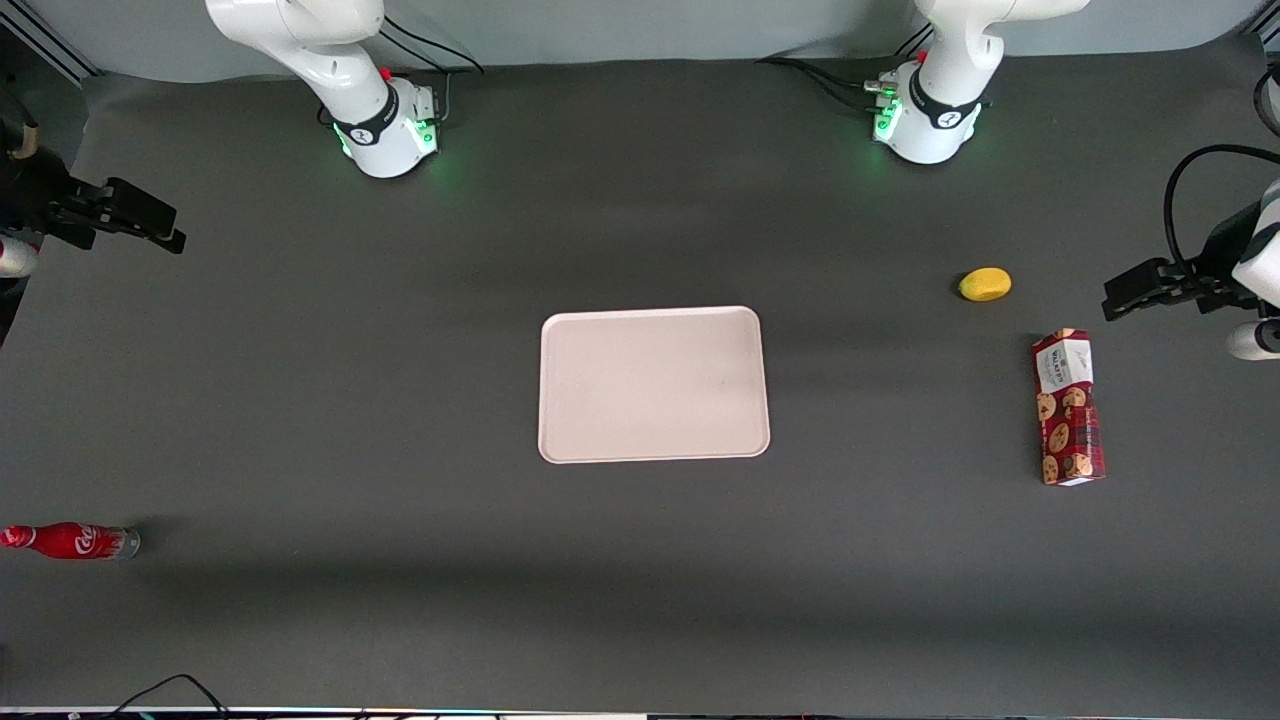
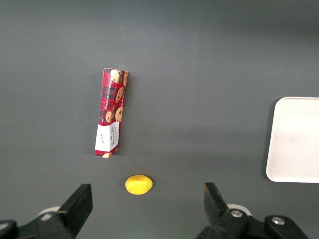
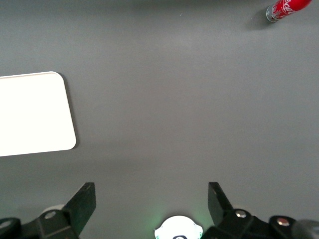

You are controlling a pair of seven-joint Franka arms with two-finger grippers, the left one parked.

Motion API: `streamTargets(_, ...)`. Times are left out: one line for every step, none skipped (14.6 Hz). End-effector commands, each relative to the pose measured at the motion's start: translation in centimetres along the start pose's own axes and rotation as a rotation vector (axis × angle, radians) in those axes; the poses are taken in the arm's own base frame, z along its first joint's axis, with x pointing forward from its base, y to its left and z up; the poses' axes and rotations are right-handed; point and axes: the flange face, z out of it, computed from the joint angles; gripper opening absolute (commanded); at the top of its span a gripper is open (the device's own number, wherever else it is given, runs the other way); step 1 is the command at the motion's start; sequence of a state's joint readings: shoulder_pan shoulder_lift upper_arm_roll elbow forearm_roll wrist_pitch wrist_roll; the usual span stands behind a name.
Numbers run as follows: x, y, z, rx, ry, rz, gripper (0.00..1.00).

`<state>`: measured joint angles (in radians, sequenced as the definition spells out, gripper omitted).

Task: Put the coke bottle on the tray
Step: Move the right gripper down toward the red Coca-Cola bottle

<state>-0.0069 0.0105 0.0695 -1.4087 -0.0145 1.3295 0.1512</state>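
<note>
A: Where is the coke bottle (image 1: 68, 541)?

B: It lies on its side on the dark table (image 1: 300, 400), near the table edge closest to the front camera, far toward the working arm's end. Its red cap points outward toward that end; its silvery base faces the table's middle. Nothing touches it.

A: And the tray (image 1: 654, 384)?

B: At the table's centre, flat and bare, well apart from the bottle. The right wrist view shows two rounded corners of the tray (image 3: 35, 113) and the base end of the bottle (image 3: 284, 10) with open table between them.

A: The gripper (image 1: 150, 225)?

B: It hangs above the table at the working arm's end, farther from the front camera than the bottle and well apart from it. In the right wrist view its fingers (image 3: 82, 201) stand wide apart with nothing between them.

A: Which step is this?

B: By my reading, the reach has not begun. The next move calls for carrying the gripper toward the front camera until it is over the bottle, turning the wrist so the fingers straddle the slim body across its length, then descending. A lying bottle may roll if nudged.

A: Other objects?

B: A cookie box (image 1: 1068, 407) and a yellow lemon-like fruit (image 1: 985, 284) lie toward the parked arm's end, clear of the likely path.
</note>
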Motion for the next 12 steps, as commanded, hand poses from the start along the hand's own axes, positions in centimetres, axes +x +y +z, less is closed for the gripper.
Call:
streamTargets(-1.0,-0.7,-0.8,0.017,0.011,0.006,1.00)
streamTargets(-1.0,-0.9,-0.8,0.015,0.011,0.006,1.00)
streamTargets(-0.8,-0.9,-0.7,0.004,0.010,-0.010,1.00)
streamTargets(-0.6,-0.2,-0.6,0.004,0.011,-0.005,1.00)
streamTargets(0.0,1.3,-0.2,-0.001,0.008,-0.011,1.00)
streamTargets(1.2,4.1,0.7,-0.023,0.012,-0.045,1.00)
streamTargets(3.2,7.1,2.4,-0.041,0.005,-0.099,1.00)
streamTargets(4.6,10.2,3.8,-0.038,0.004,-0.164,1.00)
streamTargets(6.0,12.7,5.4,-0.044,0.001,-0.224,1.00)
streamTargets(7.6,14.3,7.1,-0.076,0.003,-0.288,1.00)
streamTargets(9.1,16.2,8.5,-0.109,0.020,-0.356,1.00)
streamTargets(11.3,19.2,11.2,-0.124,0.041,-0.444,1.00)
